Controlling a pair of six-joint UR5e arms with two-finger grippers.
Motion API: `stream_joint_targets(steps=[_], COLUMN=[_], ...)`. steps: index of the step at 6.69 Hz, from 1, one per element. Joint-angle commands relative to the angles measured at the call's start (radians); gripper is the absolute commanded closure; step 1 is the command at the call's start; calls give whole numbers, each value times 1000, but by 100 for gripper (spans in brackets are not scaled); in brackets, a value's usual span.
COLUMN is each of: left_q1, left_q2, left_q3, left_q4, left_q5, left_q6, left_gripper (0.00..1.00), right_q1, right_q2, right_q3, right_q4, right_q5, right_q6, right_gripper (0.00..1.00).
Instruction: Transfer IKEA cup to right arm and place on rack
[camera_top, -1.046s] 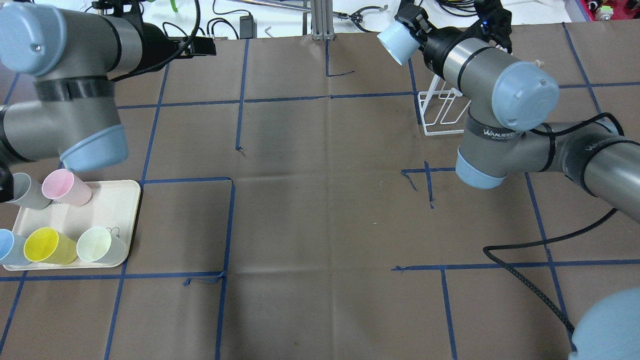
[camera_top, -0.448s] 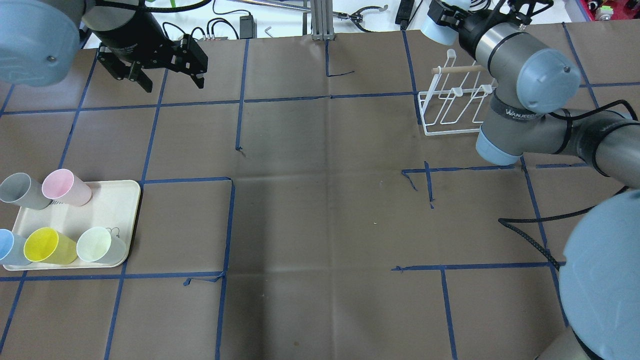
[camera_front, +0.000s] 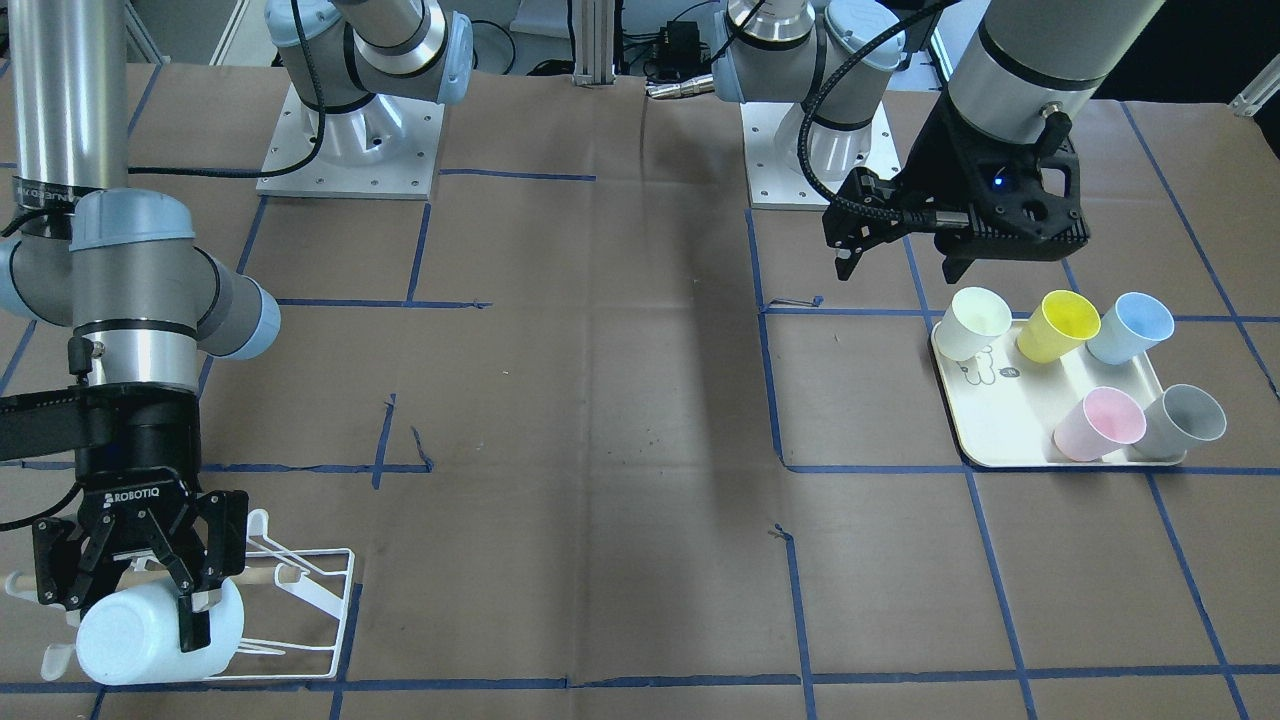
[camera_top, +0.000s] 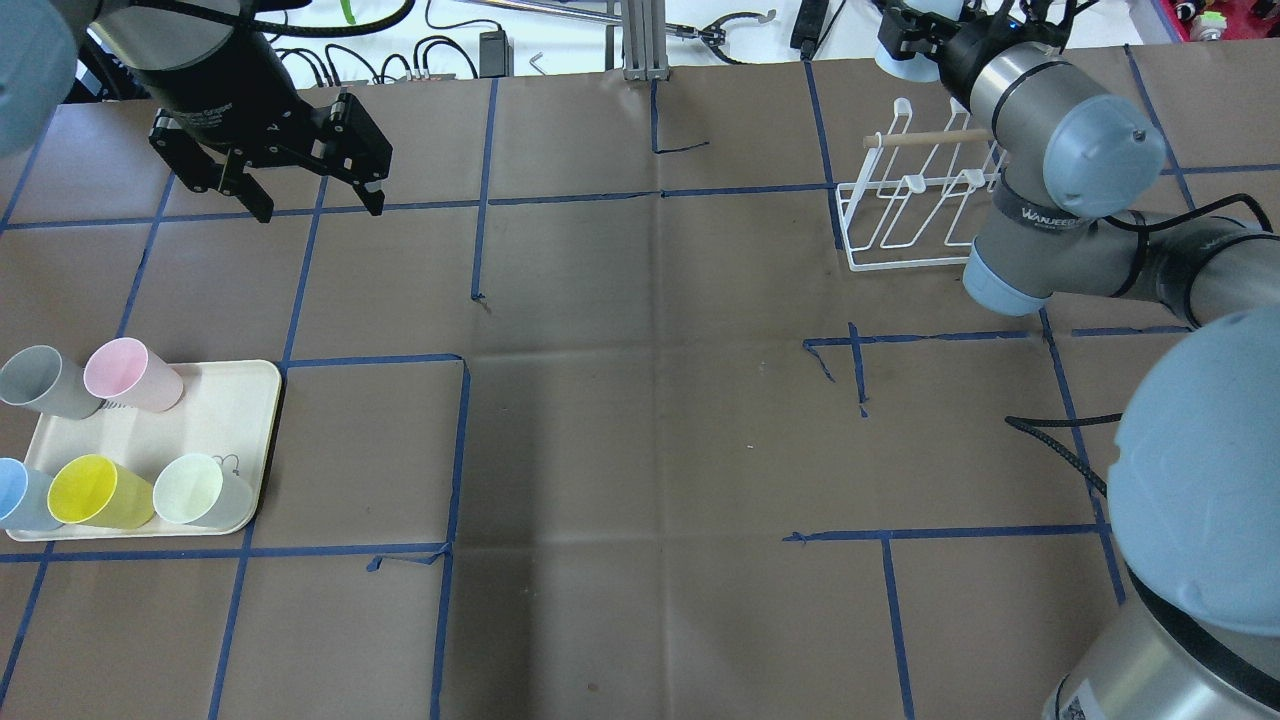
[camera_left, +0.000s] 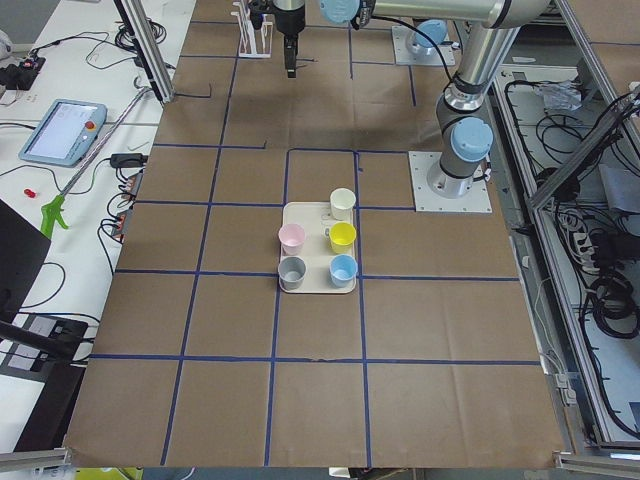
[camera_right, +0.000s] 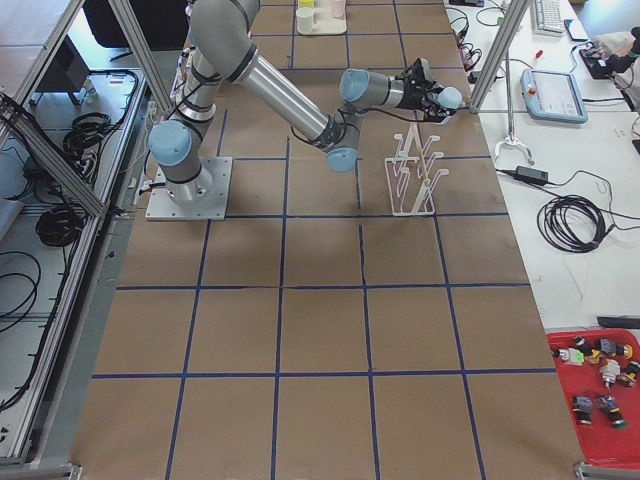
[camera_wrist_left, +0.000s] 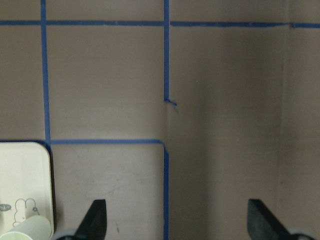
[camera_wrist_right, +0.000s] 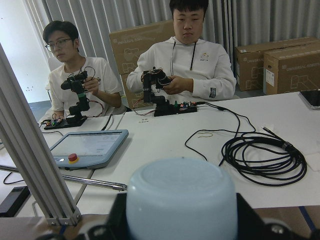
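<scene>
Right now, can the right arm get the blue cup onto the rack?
Probably yes: the right gripper holds the pale blue cup right at the white wire rack, and no other thing shows between them.

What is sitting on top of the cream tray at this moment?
On the tray stand a white cup, yellow cup, blue cup, pink cup and grey cup. A small drawing shows on its bare surface; anything beneath the cups is covered.

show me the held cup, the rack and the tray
cup (camera_front: 125, 640): front-facing view, on its pale body
rack (camera_top: 925, 139): overhead view, on the wooden dowel
tray (camera_top: 200, 420): overhead view, on its bare middle
</scene>
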Motion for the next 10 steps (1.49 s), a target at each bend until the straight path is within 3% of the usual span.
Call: stream_joint_targets(steps=[1,3,4,6,8,9,10], left_q1=[116,285,344,440,458,470,497], left_q2=[79,198,228,258,250,238,233], left_q3=[-97,-277,-350,-460,-534,-598,-684], left_q4=[-6,9,58,144,239,333,453], left_q5=[3,22,73,77,75,75,72], left_q6=[152,306,364,470,489,512,523], left_gripper=[0,1,1,1,1,1,1], right_q1=[-17,-14,-14,-1,25,26,26], right_q2=[41,92,104,104,106,106,104], right_q3=[3,-4,-1,2,11,20,19], right_q4=[-1,-54,-55,-56,-55,-55,-41], right_q5=[-3,-44,-46,-68,-84,-84,-83], right_q6=[-35,-33,-33,-30,-21,-29,-9], right_gripper=[89,89,89,89,84,60,1])
